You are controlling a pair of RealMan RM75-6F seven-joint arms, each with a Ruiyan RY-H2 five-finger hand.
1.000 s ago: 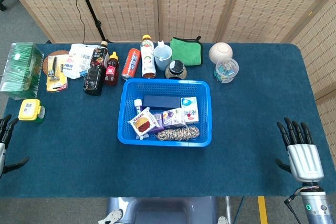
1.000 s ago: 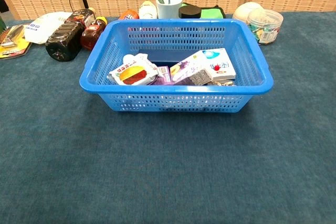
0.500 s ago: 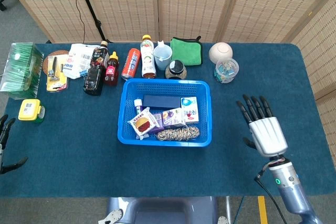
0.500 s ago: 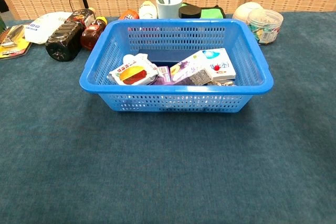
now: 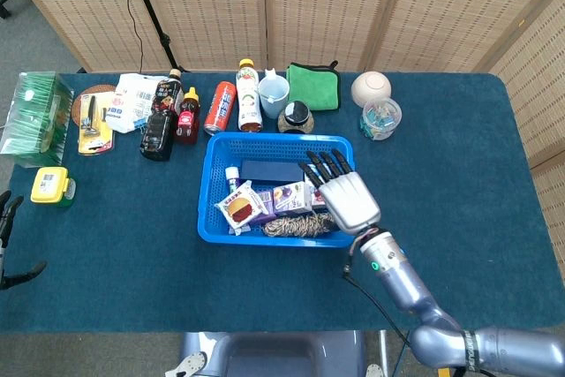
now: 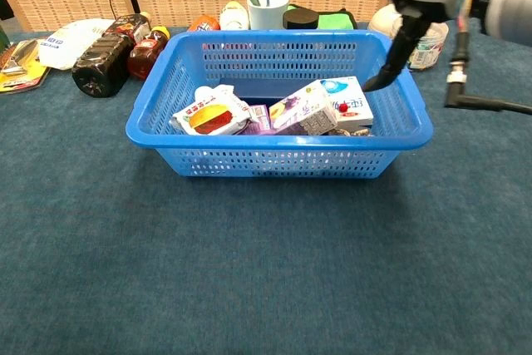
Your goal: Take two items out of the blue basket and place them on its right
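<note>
At the worktop's left edge the left hand is hovering with fingers apart, empty, while the blue basket is sitting mid-worktop holding the snack packet and rope coil, the right hand hovering spread and empty over its right half.

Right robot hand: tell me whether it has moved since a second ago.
Yes. The right robot hand has swept leftward in the head view, from the table's right edge to above the right part of the blue basket.
</note>
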